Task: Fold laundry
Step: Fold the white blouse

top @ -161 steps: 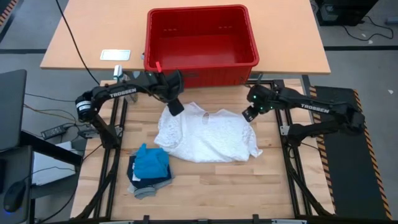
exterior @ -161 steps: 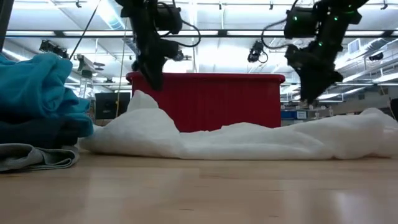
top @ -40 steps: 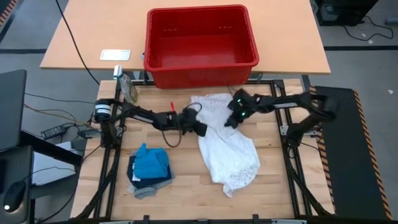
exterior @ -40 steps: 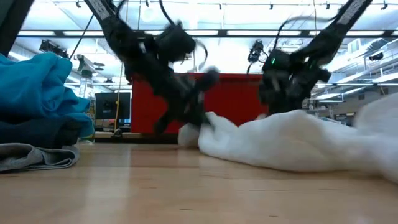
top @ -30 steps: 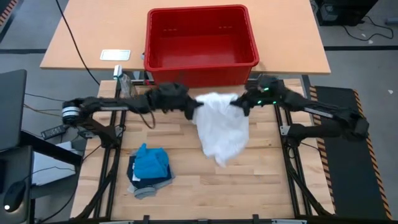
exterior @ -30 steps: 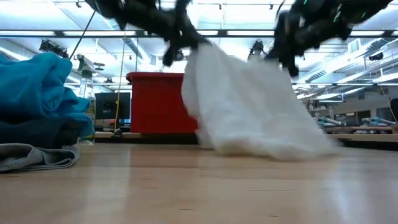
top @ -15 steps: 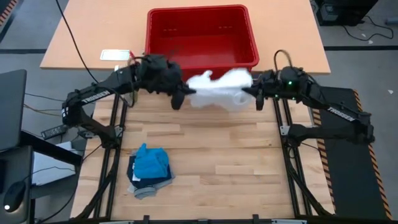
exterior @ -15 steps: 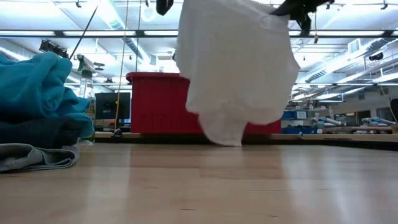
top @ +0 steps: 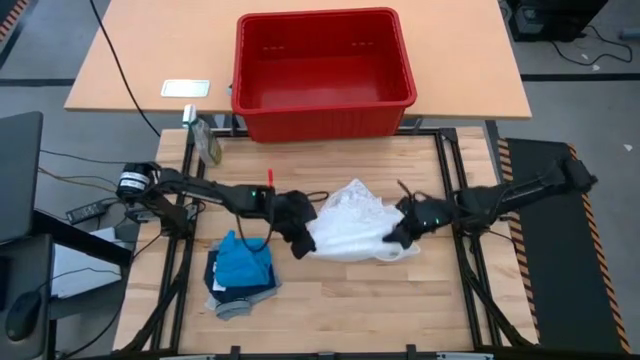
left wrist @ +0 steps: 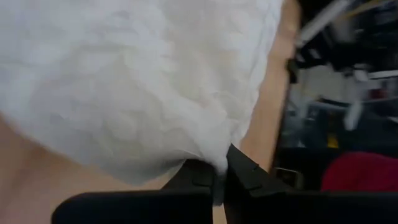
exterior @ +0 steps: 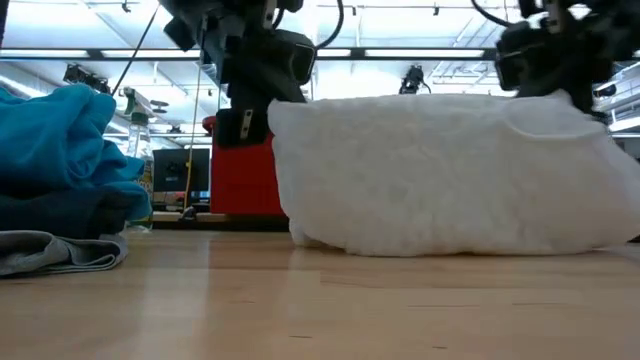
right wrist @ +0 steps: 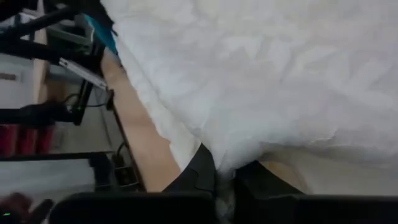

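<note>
Behind, at twelve o'clock, the red plastic basket (top: 322, 62) holds nothing; left gripper (top: 300, 243) and right gripper (top: 397, 237) pinch the crinkled white cloth (top: 350, 224).

1. The white cloth (top: 352, 225) has come down from mid-air by the desk's far edge — half a second ago it hung bunched between the arms — and now hangs low near the desk's middle.
2. The left gripper (top: 300, 244) has dropped to the cloth's left edge, jaws clamped on it as before.
3. The right gripper (top: 396, 238) has dropped to its right edge — likewise clamped.
</note>
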